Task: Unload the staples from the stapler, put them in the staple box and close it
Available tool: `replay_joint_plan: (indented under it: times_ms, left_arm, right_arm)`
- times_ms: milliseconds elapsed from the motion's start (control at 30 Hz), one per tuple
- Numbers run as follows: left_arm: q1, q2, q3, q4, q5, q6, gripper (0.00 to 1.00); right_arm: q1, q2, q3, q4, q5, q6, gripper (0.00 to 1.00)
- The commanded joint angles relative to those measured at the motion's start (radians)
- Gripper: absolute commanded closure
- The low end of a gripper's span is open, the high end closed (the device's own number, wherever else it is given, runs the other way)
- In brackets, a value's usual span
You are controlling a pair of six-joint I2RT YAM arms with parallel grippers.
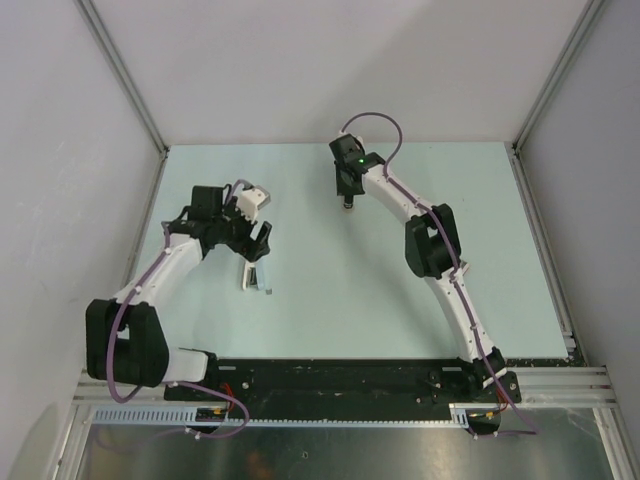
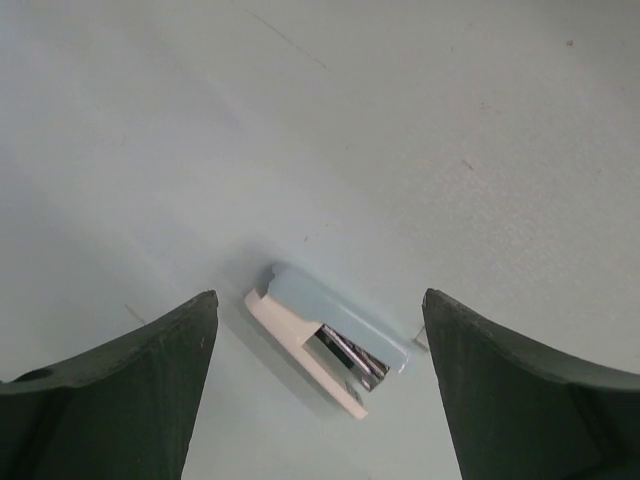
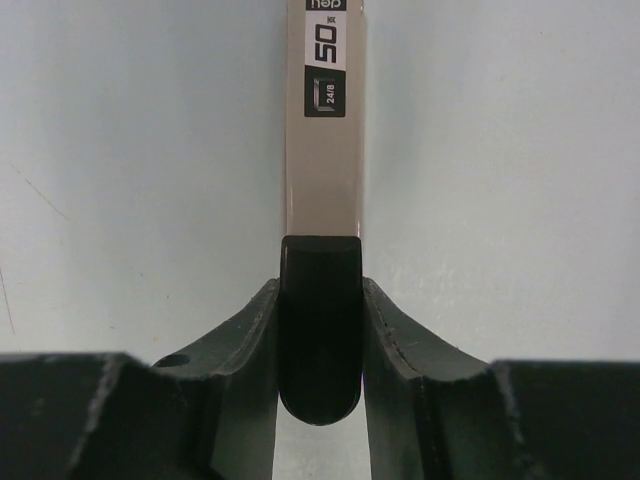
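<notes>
The right end effector (image 3: 320, 300) is gripping one stapler (image 3: 322, 150) by its black end. The left end effector (image 2: 318, 298) is hanging open above one blue-and-white gadget (image 2: 300, 320) lying on the pale-green table (image 1: 330, 300); grey walls (image 1: 300, 60) are enclosing it.

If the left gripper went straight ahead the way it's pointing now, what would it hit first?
Most likely the small pale blue and white object lying on the table, centred between the fingers of the open left gripper. Nothing else shows in the way, though depth is unclear.
</notes>
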Motion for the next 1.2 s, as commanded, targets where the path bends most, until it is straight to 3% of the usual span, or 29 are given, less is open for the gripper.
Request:
replay_joint_plan:
  times_ms: [0,100,267,467,667,1067,1167]
  left_arm:
    - [-0.035,0.020,0.003,0.076,-0.010,-0.023,0.13]
    - [-0.073,0.037,0.000,0.144,-0.012,-0.060,0.14]
    - [-0.138,0.140,0.059,0.177,0.069,-0.147,0.02]
    - [-0.203,0.236,0.073,0.248,0.159,-0.269,0.01]
    - [-0.263,0.318,0.096,0.267,0.214,-0.312,0.02]
    - [-0.283,0.418,0.181,0.305,0.275,-0.350,0.15]
    - [-0.283,0.433,0.202,0.316,0.279,-0.348,0.23]
  right_arm:
    - [0.003,-0.092,-0.074,0.047,0.012,0.046,0.99]
    - [0.020,-0.217,-0.252,0.136,-0.006,0.086,1.00]
    - [0.052,-0.464,-0.587,0.321,-0.068,0.209,1.00]
    - [0.095,-0.656,-0.853,0.440,-0.115,0.328,1.00]
    - [0.149,-0.740,-0.924,0.461,-0.098,0.391,1.00]
    - [0.218,-0.814,-1.002,0.513,-0.072,0.506,1.00]
    - [0.214,-0.837,-1.031,0.528,-0.077,0.529,1.00]
